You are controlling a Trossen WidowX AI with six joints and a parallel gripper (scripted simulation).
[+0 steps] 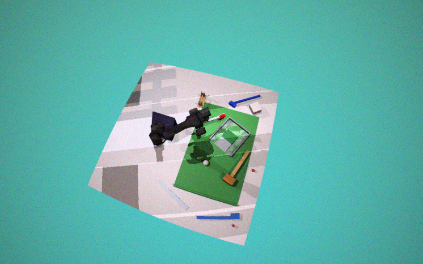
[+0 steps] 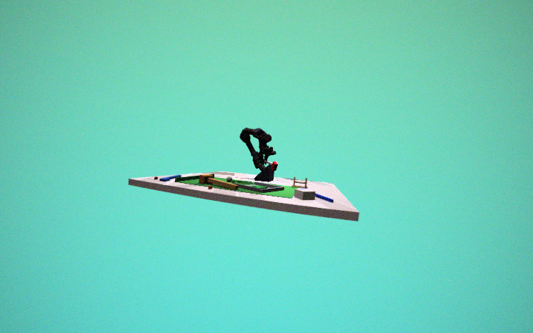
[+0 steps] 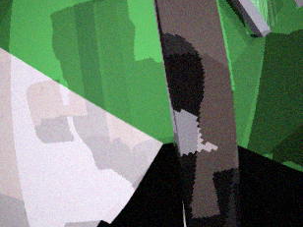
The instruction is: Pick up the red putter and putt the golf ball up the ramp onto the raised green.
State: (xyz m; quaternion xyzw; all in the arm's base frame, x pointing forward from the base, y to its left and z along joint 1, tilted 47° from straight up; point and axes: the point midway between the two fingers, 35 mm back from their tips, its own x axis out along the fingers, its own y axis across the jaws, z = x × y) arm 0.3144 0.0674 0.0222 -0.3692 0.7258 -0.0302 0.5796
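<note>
My gripper (image 1: pixel 202 123) (image 2: pixel 265 161) (image 3: pixel 189 149) is shut on the shaft of the red putter (image 1: pixel 221 116) (image 2: pixel 274 164). The putter is held in the air, its red head out to the right of the gripper in the top view. Its shaft crosses the wrist view from top to bottom. The white golf ball (image 1: pixel 205 162) (image 2: pixel 228 179) rests on the green mat (image 1: pixel 200 185) (image 2: pixel 287 193) (image 3: pixel 30 30). The grey ramp (image 1: pixel 223 144) leads to the raised green (image 1: pixel 229 135), which has a grey border. The fingers' grip is partly hidden in the top and exterior views.
A wooden stand (image 1: pixel 201 100) (image 2: pixel 300 182) is beside the mat's far end. An orange mallet (image 1: pixel 228 179) lies on the mat. A blue hammer (image 1: pixel 246 100), a pale block (image 1: pixel 255 108) (image 2: pixel 304 194), a blue club (image 1: pixel 215 217) and a pale strip (image 1: pixel 173 195) lie around it.
</note>
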